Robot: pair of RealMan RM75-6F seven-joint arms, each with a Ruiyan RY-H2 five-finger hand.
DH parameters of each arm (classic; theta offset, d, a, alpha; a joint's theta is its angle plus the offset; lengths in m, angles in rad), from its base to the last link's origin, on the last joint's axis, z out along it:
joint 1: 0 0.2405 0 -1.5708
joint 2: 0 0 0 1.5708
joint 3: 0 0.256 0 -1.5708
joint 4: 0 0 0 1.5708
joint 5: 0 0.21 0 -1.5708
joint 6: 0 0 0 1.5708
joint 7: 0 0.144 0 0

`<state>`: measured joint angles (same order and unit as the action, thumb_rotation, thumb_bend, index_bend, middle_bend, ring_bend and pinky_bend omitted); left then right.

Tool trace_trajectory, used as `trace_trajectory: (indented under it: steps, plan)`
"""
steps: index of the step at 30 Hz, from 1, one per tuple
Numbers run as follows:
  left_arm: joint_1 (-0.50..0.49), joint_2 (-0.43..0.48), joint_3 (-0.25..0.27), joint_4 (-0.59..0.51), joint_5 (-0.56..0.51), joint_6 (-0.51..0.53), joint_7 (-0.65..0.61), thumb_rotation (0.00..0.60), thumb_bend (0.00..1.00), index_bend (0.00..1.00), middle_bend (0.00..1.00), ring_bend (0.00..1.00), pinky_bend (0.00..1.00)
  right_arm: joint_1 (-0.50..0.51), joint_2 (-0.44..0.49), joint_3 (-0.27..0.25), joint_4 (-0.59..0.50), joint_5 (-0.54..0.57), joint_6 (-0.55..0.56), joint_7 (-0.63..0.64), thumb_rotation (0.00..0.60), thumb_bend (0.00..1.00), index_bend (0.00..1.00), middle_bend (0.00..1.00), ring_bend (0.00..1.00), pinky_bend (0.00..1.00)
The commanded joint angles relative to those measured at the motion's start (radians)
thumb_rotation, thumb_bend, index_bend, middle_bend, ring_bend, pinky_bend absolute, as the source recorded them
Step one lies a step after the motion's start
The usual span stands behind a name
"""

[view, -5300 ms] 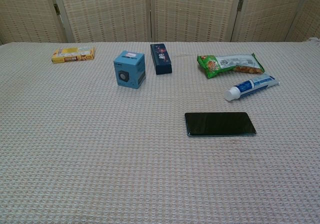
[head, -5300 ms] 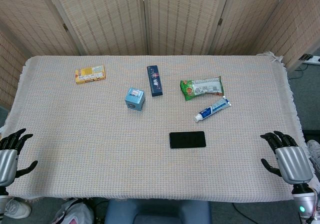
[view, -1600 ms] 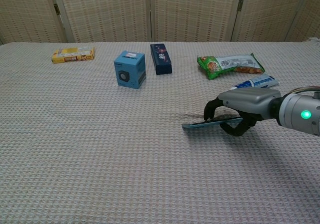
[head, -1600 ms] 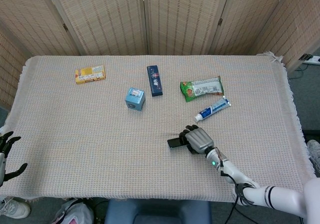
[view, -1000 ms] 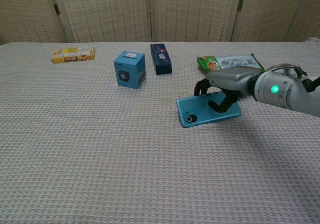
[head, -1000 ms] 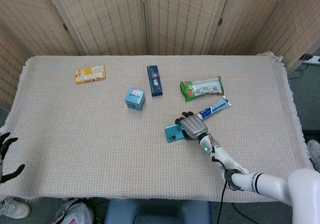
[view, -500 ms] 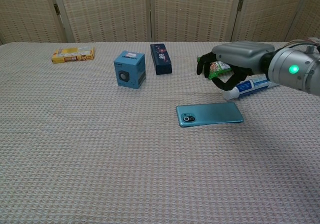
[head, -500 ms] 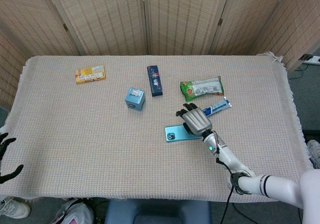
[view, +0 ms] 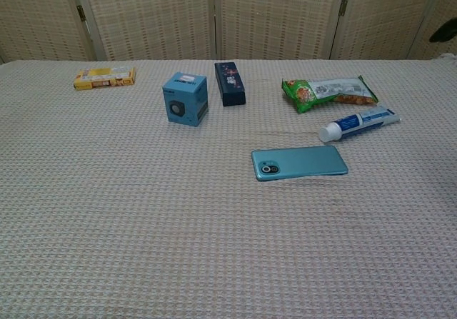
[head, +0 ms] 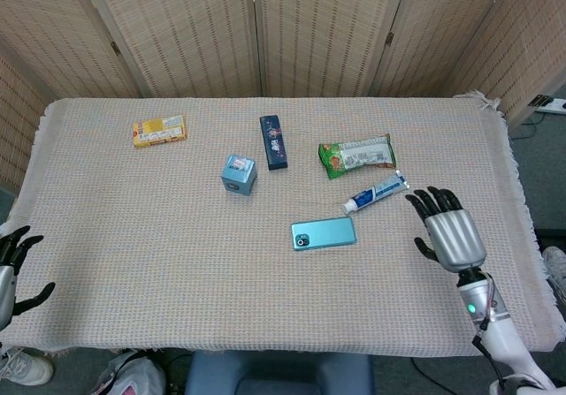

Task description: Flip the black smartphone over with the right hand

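Observation:
The smartphone [head: 324, 233] lies flat on the woven cloth with its teal back and camera lens facing up, also plain in the chest view [view: 299, 163]. My right hand [head: 449, 231] hovers to the right of it, well apart, fingers spread and holding nothing. Only a dark fingertip of it shows at the chest view's upper right edge. My left hand [head: 11, 267] sits at the table's near left corner, fingers apart, empty.
A toothpaste tube [head: 375, 192] and a green snack bag [head: 356, 155] lie just behind the phone. A blue cube box [head: 239, 174], a dark slim box [head: 273, 141] and a yellow box [head: 160, 131] stand further left. Wicker screens back the table.
My right hand has let go of the phone and drawn back to the right and toward the near edge. The phone now rests teal side up instead of black screen up.

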<state>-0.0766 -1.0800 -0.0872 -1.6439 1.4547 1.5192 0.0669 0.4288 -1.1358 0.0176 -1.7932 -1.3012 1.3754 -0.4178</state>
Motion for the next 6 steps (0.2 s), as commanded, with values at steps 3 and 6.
trace_trajectory:
  steps: [3, 6]
  plan:
    - [-0.011, -0.013, -0.003, -0.011, 0.016, 0.002, 0.019, 0.6, 0.21, 0.23, 0.15, 0.15, 0.2, -0.149, 0.071, -0.073, -0.023, -0.092, 0.15, 0.056, 0.6, 0.2, 0.16, 0.15, 0.13, 0.17]
    - [-0.018, -0.014, 0.001, -0.023, 0.021, -0.008, 0.038, 0.6, 0.21, 0.23, 0.15, 0.15, 0.2, -0.203, 0.078, -0.089, -0.012, -0.122, 0.201, 0.094, 0.6, 0.2, 0.16, 0.15, 0.13, 0.17]
